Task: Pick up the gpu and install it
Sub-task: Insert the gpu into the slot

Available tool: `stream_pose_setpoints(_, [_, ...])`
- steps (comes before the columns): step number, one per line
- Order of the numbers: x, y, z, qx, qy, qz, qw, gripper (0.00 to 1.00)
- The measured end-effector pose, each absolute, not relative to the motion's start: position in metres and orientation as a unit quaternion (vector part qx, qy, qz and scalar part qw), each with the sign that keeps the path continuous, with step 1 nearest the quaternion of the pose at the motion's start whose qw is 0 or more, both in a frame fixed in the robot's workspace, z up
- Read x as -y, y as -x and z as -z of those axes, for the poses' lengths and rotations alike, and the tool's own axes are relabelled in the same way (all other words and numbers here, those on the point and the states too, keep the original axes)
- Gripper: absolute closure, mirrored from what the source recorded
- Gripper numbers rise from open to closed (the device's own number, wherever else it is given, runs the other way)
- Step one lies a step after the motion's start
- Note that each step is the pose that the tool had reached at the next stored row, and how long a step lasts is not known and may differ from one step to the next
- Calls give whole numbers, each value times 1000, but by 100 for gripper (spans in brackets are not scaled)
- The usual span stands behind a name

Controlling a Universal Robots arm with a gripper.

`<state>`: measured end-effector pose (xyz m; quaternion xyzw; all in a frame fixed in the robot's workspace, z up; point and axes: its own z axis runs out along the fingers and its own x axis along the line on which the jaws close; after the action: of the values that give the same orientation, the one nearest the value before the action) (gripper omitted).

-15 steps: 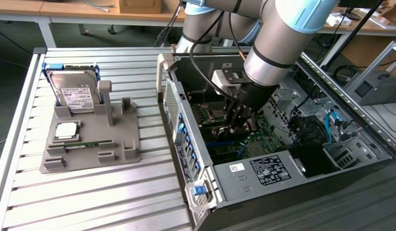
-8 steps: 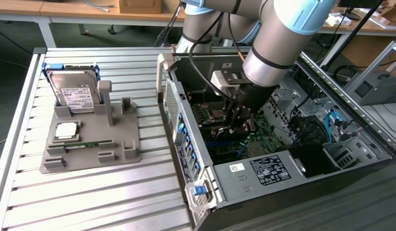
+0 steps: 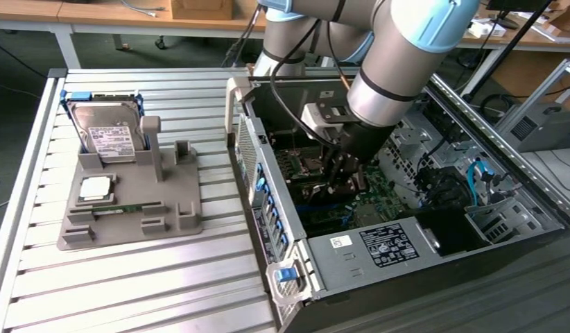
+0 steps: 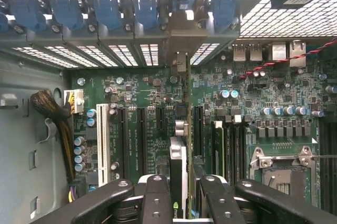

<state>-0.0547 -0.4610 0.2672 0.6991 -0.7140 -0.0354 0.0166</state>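
While clamped edge-on between tool (image 4: 179,195) fingers, gpu (image 4: 180,129) over motherboard (image 4: 253,92).

My fingers (image 4: 158,197) are matt black plastic with small bright screw heads; the gpu (image 4: 178,176) edge between them looks dull metal and dark board. The motherboard (image 4: 253,92) is glossy green, the computer case (image 3: 359,267) brushed grey steel. The table (image 3: 127,291) is ribbed aluminium, the parts holder (image 3: 179,208) matt grey plastic.

Gpu (image 4: 181,145) lower end hidden between tool (image 4: 181,203) fingers.
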Motion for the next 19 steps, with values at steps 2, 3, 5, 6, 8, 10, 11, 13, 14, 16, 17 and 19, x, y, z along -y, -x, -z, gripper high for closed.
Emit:
stream_pose_setpoints(2, [461,55,-265,714,-699,35,17,73])
stream_pose_setpoints(3, [461,55,-264,714,-699,35,17,73])
stream_pose_setpoints(5, [461,55,-262,714,-699,35,17,73])
stream_pose_setpoints(6, [461,55,-261,714,-699,35,17,73])
stream_pose_setpoints(8, [461,55,-261,714,-699,35,17,73])
stream_pose_setpoints(10, [461,55,-261,714,-699,35,17,73])
stream_pose_setpoints(11, [461,55,-261,714,-700,35,17,73])
stream_pose_setpoints(13, [461,55,-261,713,-700,35,17,73])
stream_pose_setpoints(14, [461,55,-261,712,-701,35,17,73])
stream_pose_setpoints(16, [461,55,-261,711,-702,35,17,73])
stream_pose_setpoints(17, [461,55,-261,711,-702,35,17,73])
stream_pose_setpoints(19, [461,55,-260,711,-702,35,17,73])
